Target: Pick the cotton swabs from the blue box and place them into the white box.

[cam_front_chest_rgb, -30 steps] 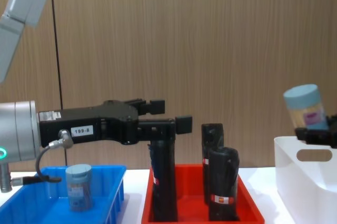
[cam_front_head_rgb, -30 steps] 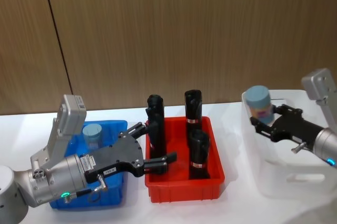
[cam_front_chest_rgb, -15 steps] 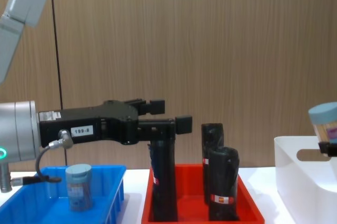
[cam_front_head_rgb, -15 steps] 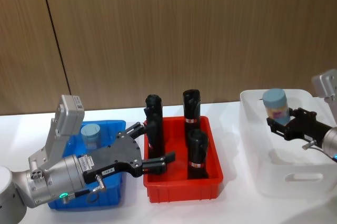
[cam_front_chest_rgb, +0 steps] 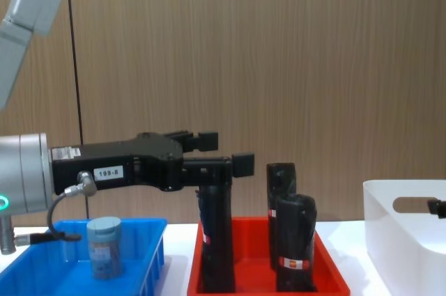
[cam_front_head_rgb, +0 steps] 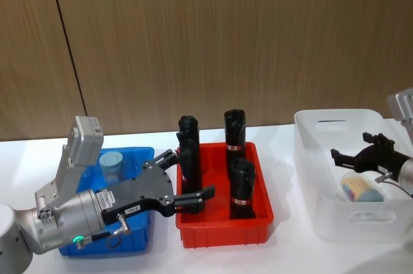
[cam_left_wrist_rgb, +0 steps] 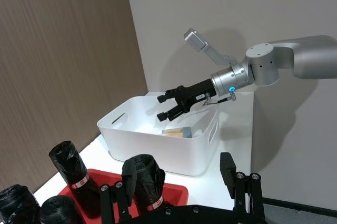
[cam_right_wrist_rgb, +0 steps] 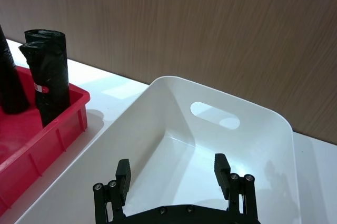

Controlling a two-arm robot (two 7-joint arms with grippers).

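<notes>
One cotton swabs jar (cam_front_head_rgb: 359, 189) lies in the white box (cam_front_head_rgb: 329, 116); lift the spread right claw (cam_front_head_rgb: 349, 145) straight out. Left claw (cam_front_head_rgb: 188, 175), spread, hangs by the blue box (cam_front_head_rgb: 143, 232).

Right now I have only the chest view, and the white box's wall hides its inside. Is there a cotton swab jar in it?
Observer: Yes. The head view shows one cotton swab jar lying on its side on the floor of the white box.
Reviewer: Is the right gripper holding it?
Observer: No. The right gripper is open and empty, above the jar.
Reviewer: Where exactly is the left gripper over the bins?
Observer: Seen from above, the left gripper is open, and its fingertips hover over the left edge of the red bin, just past the blue box.
</notes>
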